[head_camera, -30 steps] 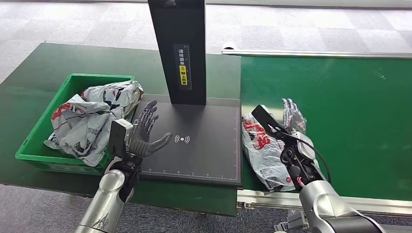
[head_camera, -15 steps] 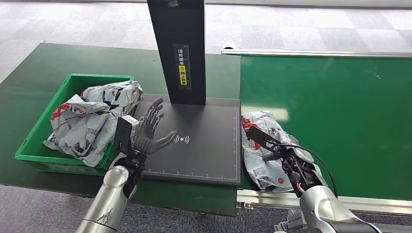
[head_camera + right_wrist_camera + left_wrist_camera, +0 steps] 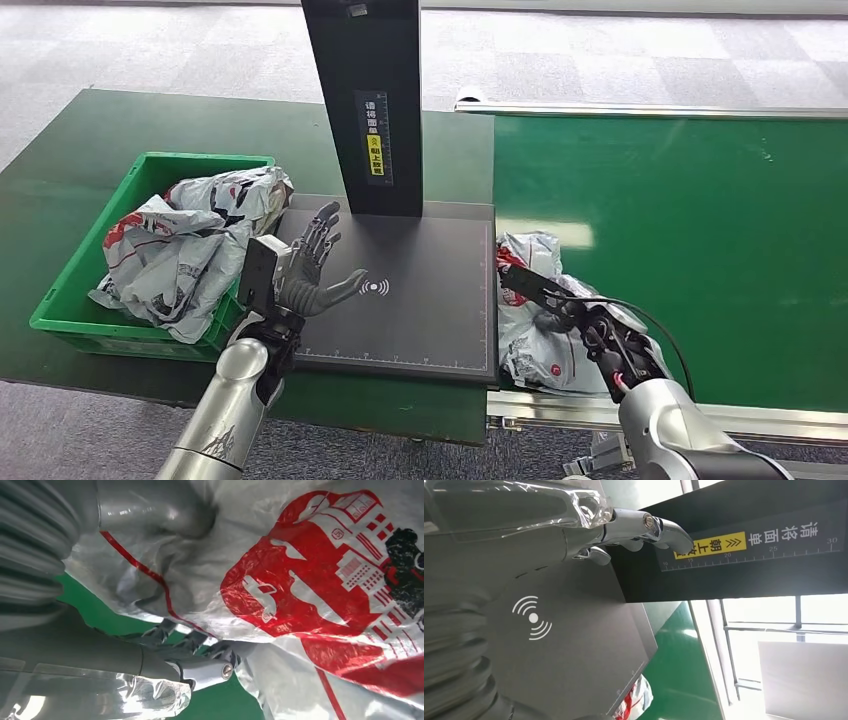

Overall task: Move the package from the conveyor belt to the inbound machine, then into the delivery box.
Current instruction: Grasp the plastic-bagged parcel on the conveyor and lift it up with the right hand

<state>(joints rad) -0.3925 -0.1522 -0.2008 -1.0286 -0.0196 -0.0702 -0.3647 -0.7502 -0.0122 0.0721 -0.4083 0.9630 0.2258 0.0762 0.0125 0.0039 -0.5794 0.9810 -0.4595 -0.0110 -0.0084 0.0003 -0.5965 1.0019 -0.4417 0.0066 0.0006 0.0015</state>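
A crumpled grey plastic mailer package with red printing (image 3: 535,320) lies on the green conveyor belt (image 3: 700,220), at the belt's near edge and just beside the dark flat scanning plate of the inbound machine (image 3: 420,300). The right hand (image 3: 575,320) rests on top of this package; in the right wrist view the thick grey thumb (image 3: 155,505) presses into the wrinkled film on one side while the darker fingers (image 3: 195,650) curl in under the package's edge against the green belt, so the hand is grasping the package (image 3: 300,590), which is not lifted clear of the belt as far as can be seen.

The left hand (image 3: 310,265) hovers above the left part of the scanning plate, fingers spread and holding nothing, near the white wireless symbol (image 3: 374,287). Behind it rises the machine's black upright column with a yellow label (image 3: 370,110). Left of the plate stands a green plastic delivery box (image 3: 75,290) holding other crumpled grey-and-red packages (image 3: 190,240).
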